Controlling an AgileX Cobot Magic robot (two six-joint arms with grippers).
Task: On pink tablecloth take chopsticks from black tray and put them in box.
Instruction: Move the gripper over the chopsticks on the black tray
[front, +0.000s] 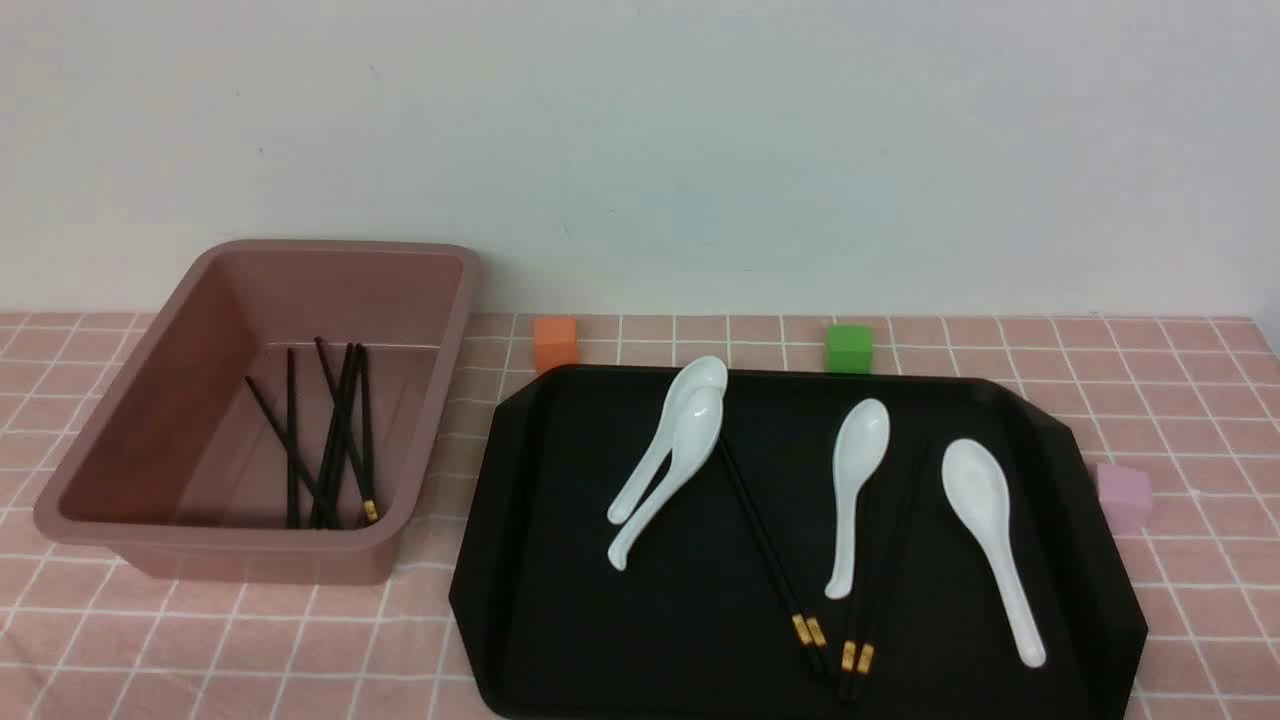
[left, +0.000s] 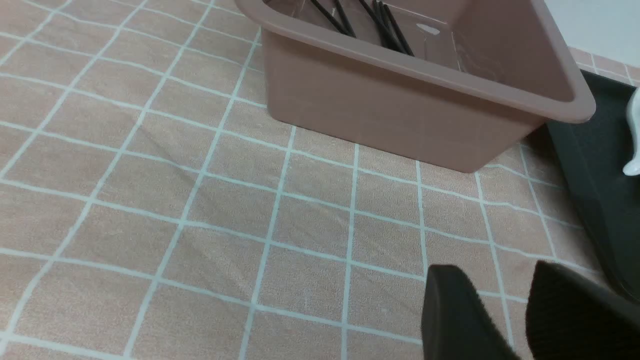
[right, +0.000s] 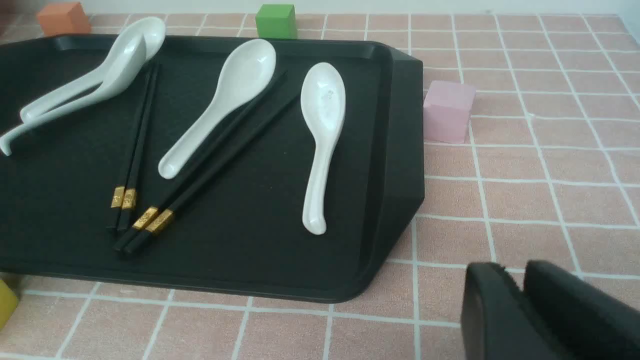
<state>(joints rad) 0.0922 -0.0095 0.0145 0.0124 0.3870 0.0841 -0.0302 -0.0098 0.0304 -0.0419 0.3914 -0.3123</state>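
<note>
You have two pairs of chopsticks (front: 766, 545) on black tray (front: 560, 620) lower right, more in box (front: 250, 560) centre left, left tool (left: 500, 280) apart, right tool (right: 515, 275) together.

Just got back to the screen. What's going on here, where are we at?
Neither arm is holding anything. The left gripper is slightly open over the pink tablecloth near the box. The right gripper, fingers together, is beside the black tray. Several chopsticks already lie in the box. Two chopstick pairs are on the tray among four white spoons.
</note>
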